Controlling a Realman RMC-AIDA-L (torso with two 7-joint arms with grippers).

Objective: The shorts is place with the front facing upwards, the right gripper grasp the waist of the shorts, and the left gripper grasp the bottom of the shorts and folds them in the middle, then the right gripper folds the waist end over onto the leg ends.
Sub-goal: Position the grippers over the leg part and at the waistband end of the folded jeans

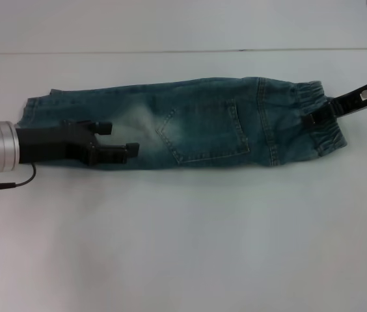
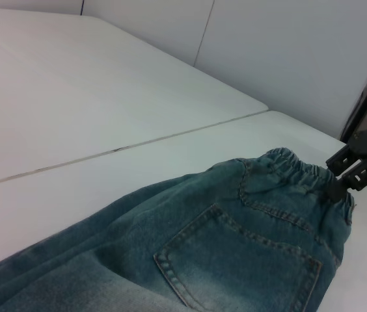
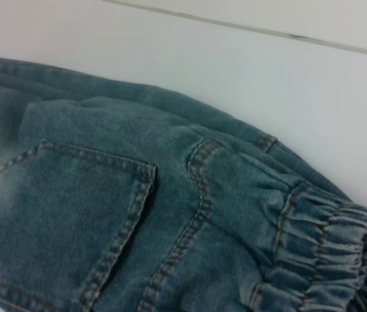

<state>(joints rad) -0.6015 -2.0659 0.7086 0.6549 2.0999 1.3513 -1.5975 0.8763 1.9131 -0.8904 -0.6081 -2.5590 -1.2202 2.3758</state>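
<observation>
Both grippers hover over the shorts [image 1: 190,123], already folded lengthwise on the table [image 1: 183,247]: right gripper [image 1: 321,116] starting to close over the waistband, left gripper [image 1: 115,140] spread open over the leg end. Too shallow a pinch could slip mid-fold.

White table [image 1: 183,247] fills the frame; a thin seam [image 1: 170,51] crosses its upper part. Pale wall panels [image 2: 287,45] stand behind, upper right.
</observation>
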